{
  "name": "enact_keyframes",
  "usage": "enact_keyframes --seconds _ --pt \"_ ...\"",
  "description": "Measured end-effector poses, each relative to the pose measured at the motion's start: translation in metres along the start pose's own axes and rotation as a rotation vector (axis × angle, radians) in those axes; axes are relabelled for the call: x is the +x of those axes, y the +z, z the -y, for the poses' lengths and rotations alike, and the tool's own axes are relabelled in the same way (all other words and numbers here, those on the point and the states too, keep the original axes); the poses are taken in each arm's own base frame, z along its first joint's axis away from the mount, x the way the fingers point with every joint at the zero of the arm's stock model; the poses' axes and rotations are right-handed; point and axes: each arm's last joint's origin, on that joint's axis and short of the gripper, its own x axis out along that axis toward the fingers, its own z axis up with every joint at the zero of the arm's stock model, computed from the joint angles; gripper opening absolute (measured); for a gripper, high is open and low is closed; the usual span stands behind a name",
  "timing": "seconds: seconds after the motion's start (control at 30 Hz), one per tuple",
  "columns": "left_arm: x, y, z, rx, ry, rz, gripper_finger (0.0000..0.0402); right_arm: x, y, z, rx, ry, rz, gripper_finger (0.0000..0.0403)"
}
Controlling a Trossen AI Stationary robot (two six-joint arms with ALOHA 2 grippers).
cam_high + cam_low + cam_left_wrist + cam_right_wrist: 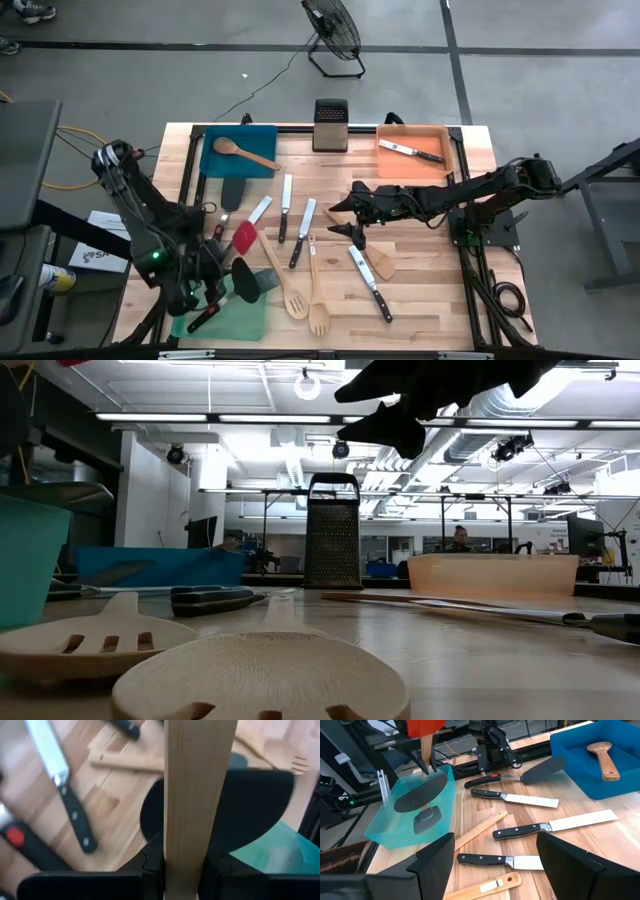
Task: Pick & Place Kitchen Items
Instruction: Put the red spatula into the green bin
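Observation:
My left gripper is shut on a red spatula with a wooden handle, over the near-left green tray. The tray holds black and grey spatulas. My right gripper hangs open and empty above the middle of the table; its fingers stand wide apart over black-handled knives. More knives, wooden slotted spoons and a wooden spatula lie flat on the table. My left gripper pinches the spatula's wooden handle between its two fingers. The handle lies across the fingers. The spatula is lifted clear and stands roughly upright, its red head up, above the green tray.
A blue tray at the far left holds a wooden spoon. An orange tray at the far right holds a knife. An upright metal grater stands between them. A red-marked black handle rests on the green tray's near edge.

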Motion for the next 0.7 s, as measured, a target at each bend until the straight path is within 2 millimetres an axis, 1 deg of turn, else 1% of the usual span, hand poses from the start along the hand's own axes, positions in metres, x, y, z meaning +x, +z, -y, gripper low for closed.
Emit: enact_keyframes --seconds 0.27,0.37,0.47,0.7 --pt "-0.004 -0.023 0.001 -0.167 0.003 -0.043 0.0061 0.0 -0.001 0.0 -0.006 0.0 -0.005 0.0275" --pt "-0.001 -0.03 0.002 -0.175 0.034 -0.076 0.0061 0.0 -0.001 0.0 -0.014 0.0 -0.006 0.0275" --pt "0.006 -0.036 0.001 -0.178 0.083 -0.123 0.0061 0.0 -0.001 0.0 -0.023 0.0 -0.006 0.0275" --pt "0.019 -0.047 -0.001 -0.152 0.146 -0.165 0.0061 0.0 -0.001 0.0 -0.024 -0.001 -0.006 0.0275"
